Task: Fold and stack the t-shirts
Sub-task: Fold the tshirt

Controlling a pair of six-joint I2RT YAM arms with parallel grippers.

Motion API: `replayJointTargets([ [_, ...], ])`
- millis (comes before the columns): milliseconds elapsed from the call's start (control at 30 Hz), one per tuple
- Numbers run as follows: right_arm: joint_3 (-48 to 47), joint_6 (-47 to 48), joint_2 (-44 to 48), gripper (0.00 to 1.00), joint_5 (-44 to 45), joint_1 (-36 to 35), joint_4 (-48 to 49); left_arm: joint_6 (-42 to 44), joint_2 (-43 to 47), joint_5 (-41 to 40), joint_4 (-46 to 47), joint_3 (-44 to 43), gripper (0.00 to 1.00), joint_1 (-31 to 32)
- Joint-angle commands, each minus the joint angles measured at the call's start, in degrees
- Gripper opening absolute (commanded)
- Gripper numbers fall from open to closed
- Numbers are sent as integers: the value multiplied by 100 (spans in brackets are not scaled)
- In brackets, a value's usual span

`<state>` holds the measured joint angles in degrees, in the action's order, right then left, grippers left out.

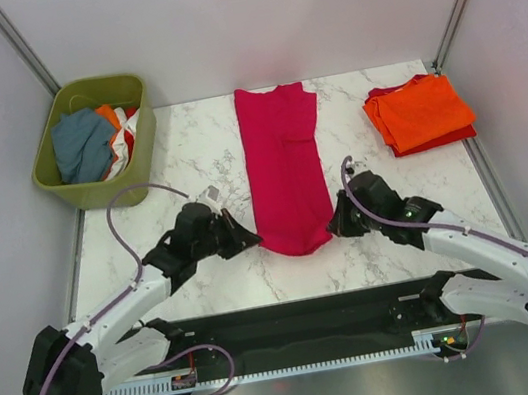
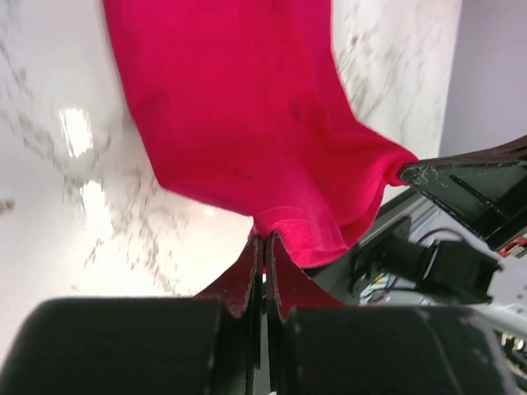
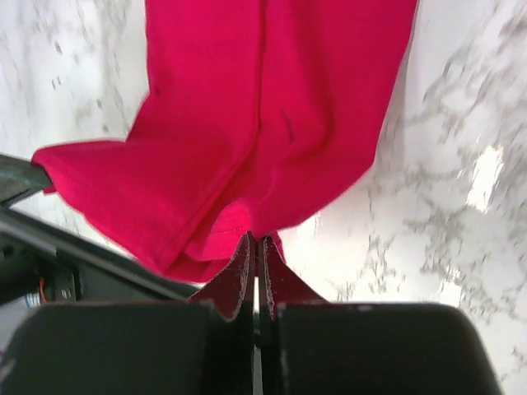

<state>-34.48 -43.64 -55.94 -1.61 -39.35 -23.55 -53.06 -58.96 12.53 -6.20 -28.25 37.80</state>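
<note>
the magenta t-shirt lies in a long narrow strip down the middle of the marble table, its far end near the top of the overhead view and its near hem at the lower centre. both arms meet it at that near hem. the left gripper sits at the hem's left corner and the right gripper at its right corner, with the cloth stretched between them.

in the left wrist view the left gripper has its jaws pressed together, nipping the hem edge of the shirt right at the tips; the cloth fans upward and away from them across the frame. in the right wrist view the right gripper is likewise clamped shut on the hem, the shirt rising from the tips to the top of the frame.

at the upper right of the overhead view a folded orange t-shirt rests on a red t-shirt. at the upper left an olive-green basket holds a blue-grey cloth and more orange and white cloth.
</note>
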Motion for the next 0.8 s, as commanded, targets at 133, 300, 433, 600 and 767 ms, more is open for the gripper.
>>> replayJointTargets([
  [133, -1796, 566, -1312, 0, 944, 445, 79, 665, -862, 434, -163, -1357, 2, -879],
  [300, -2545, 725, -2297, 0, 627, 1025, 219, 850, -1749, 513, -154, -2227, 2, -1354],
  [433, -3124, 804, -2877, 0, 310, 1517, 386, 946, -2321, 391, -110, -2755, 2, -1582],
  [600, -3802, 989, -3834, 0, 170, 1825, 404, 946, -3199, 512, -57, -3501, 2, -1820],
  [767, -4514, 1041, -4695, 0, -182, 2010, 421, 1078, -3929, 706, -57, -4275, 2, -1934],
])
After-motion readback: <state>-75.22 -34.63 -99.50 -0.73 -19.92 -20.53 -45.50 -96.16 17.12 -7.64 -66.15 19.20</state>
